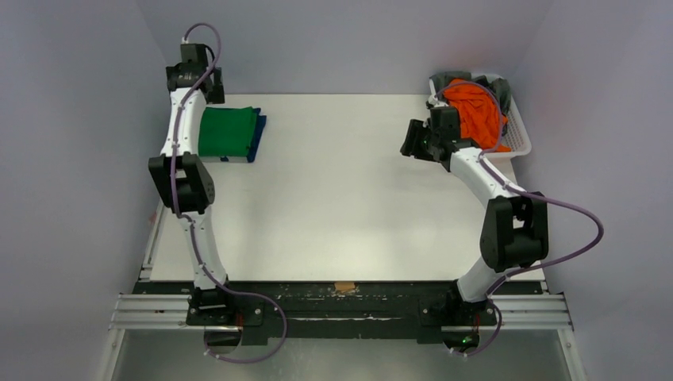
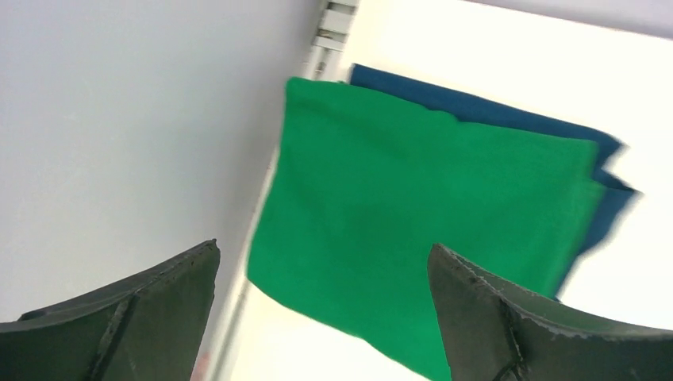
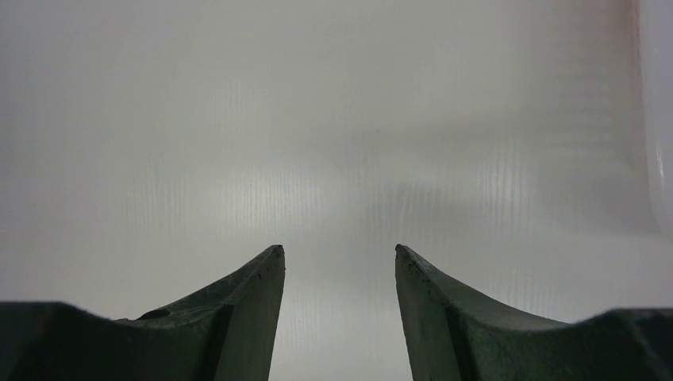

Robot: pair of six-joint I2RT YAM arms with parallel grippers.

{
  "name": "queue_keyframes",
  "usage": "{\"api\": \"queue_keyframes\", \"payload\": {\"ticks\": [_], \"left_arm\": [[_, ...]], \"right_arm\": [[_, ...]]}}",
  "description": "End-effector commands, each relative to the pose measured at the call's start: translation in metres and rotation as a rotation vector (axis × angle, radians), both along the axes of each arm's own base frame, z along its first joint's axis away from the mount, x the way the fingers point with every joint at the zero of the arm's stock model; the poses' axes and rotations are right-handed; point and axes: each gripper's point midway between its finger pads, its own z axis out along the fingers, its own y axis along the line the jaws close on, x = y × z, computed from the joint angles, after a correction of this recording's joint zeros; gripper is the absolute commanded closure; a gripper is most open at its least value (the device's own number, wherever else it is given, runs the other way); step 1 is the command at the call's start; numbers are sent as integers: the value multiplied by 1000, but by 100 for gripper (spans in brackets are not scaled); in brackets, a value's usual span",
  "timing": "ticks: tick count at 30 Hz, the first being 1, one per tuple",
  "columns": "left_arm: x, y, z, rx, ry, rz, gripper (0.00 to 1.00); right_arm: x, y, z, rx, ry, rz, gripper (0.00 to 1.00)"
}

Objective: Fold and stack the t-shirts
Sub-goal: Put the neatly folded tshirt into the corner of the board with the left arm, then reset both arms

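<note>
1. The left jaws are standing wide apart, gripping nothing, near the folded stack
2. The green t-shirt is lying folded atop the navy t-shirt at the desk's far left
3. The right jaws are gaping partway, empty, beside the basket holding the orange t-shirt

Plain green shirt, navy shirt, orange shirt, white basket.

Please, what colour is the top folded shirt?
The shirt is bright green; left wrist view shows it best.
</note>
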Motion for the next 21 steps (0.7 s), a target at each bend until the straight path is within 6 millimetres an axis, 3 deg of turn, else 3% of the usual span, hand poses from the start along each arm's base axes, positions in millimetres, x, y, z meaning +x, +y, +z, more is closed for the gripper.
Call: {"api": "queue_keyframes", "payload": {"ticks": [1, 5, 8, 9, 11, 16, 21], "left_arm": [[-25, -60, 61, -322, -154, -78, 0], [-63, -113, 67, -576, -207, -148, 0], [-111, -147, 65, -607, -281, -210, 0], [-131, -160, 41, -601, -248, -208, 0], [-165, -177, 30, -581, -248, -199, 0], [-234, -211, -5, -686, -240, -219, 0], [-275, -212, -29, -737, -230, -187, 0]], "right_arm": [[0, -5, 38, 12, -110, -34, 47], [-10, -10, 43, 22, -136, -63, 47], [-22, -12, 44, 41, -173, -82, 47], [-29, -14, 42, 46, -189, -90, 47], [-38, -21, 37, 33, -195, -119, 47], [-64, -35, 12, -3, -162, -170, 46], [-82, -40, 0, 2, -170, -194, 46]]}}
